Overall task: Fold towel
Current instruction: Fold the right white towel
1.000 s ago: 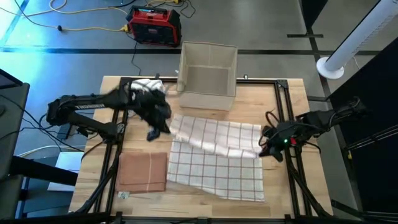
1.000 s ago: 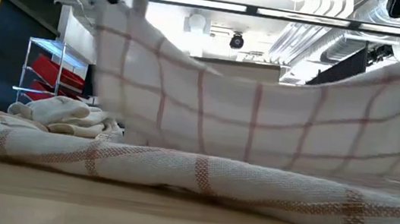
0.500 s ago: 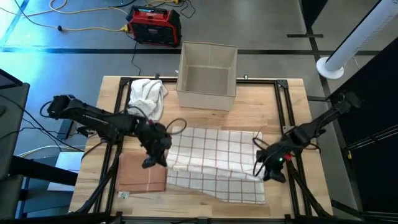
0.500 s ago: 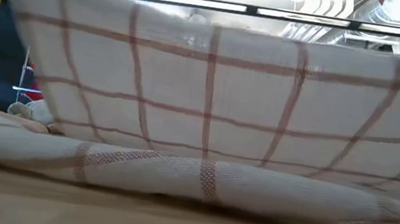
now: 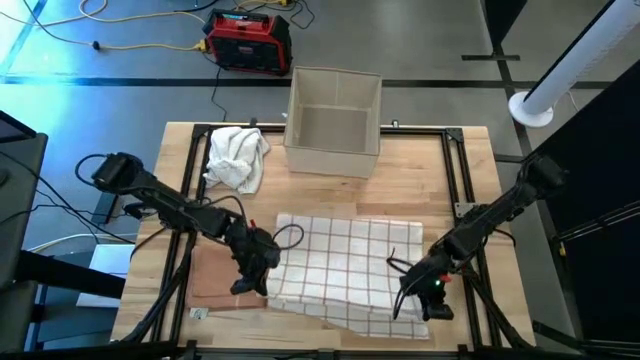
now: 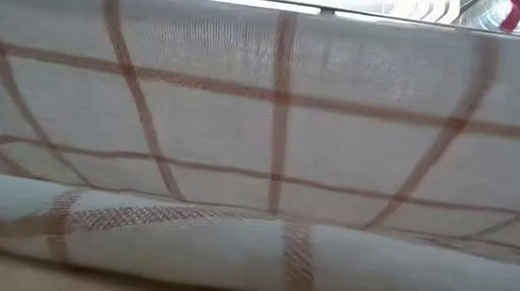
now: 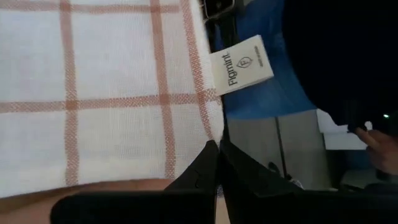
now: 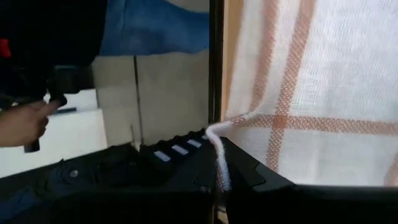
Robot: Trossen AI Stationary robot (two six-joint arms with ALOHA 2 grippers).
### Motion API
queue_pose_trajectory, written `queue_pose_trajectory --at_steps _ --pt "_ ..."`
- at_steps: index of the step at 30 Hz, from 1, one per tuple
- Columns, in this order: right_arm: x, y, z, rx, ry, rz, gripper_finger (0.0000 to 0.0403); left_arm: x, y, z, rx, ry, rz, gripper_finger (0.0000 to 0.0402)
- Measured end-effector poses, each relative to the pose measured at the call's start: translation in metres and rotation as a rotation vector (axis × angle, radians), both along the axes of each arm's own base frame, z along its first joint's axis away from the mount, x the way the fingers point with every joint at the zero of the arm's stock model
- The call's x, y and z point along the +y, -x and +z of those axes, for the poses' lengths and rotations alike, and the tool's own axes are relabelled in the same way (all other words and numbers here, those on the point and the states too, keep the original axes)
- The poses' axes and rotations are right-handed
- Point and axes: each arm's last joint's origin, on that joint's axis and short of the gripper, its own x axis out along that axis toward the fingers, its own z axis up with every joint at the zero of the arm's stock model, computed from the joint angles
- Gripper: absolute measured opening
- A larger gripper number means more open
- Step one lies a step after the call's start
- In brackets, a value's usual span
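A white towel with red-brown checks [image 5: 345, 265] lies mid-table, its lower layer on the wood and its upper layer held up over it. In the low view the raised layer [image 6: 276, 98] hangs like a curtain above the lying layer [image 6: 256, 254]. My left gripper [image 5: 262, 268] is shut on the towel's left corner. My right gripper [image 5: 412, 290] is shut on its right corner. A sewn label [image 7: 241, 63] sits on the edge near the left corner. My left gripper pinches the towel's corner [image 7: 210, 134] between its two shut fingers [image 7: 202, 171], just past the labelled edge. The held layer is lifted off the table and spreads away from the fingers. My right gripper pinches the opposite corner [image 8: 216, 138] between its two shut fingers [image 8: 186, 155]. A thin rolled bit of edge runs down between them, and the cloth spreads away lifted.
A folded brown towel [image 5: 222, 280] lies at the near left, beside my left gripper. A crumpled white cloth [image 5: 236, 155] lies at the far left. An open beige box [image 5: 333, 120] stands at the far edge. A black frame rail [image 5: 458, 190] rims the table. A person's hand [image 8: 25, 127] shows beyond it.
Both grippers have gone toward the table's near edge, still shut on the towel's two corners. The held edge has been carried from the far side over the part that lies on the table, so the towel is folding over itself. The lower layer has stayed in place.
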Motion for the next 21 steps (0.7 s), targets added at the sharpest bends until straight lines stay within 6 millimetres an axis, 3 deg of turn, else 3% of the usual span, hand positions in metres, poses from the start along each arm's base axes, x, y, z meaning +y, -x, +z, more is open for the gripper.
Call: queue_pose_trajectory --at_steps 5,11,16,21 --pt "0.014 0.004 -0.014 0.133 -0.060 0.099 0.0024 -0.011 0.001 -0.012 0.121 0.067 -0.045 0.0051" --pt "0.019 0.008 -0.017 0.240 -0.068 0.085 0.0116 -0.015 0.004 -0.016 0.198 0.102 -0.080 0.0127" --pt "0.019 0.012 -0.009 0.348 -0.132 0.117 0.0194 -0.004 0.004 -0.019 0.232 0.080 -0.078 0.0163" --pt "0.019 0.022 0.012 0.429 -0.200 0.158 0.0233 0.013 -0.002 -0.017 0.217 0.082 -0.024 0.0166"
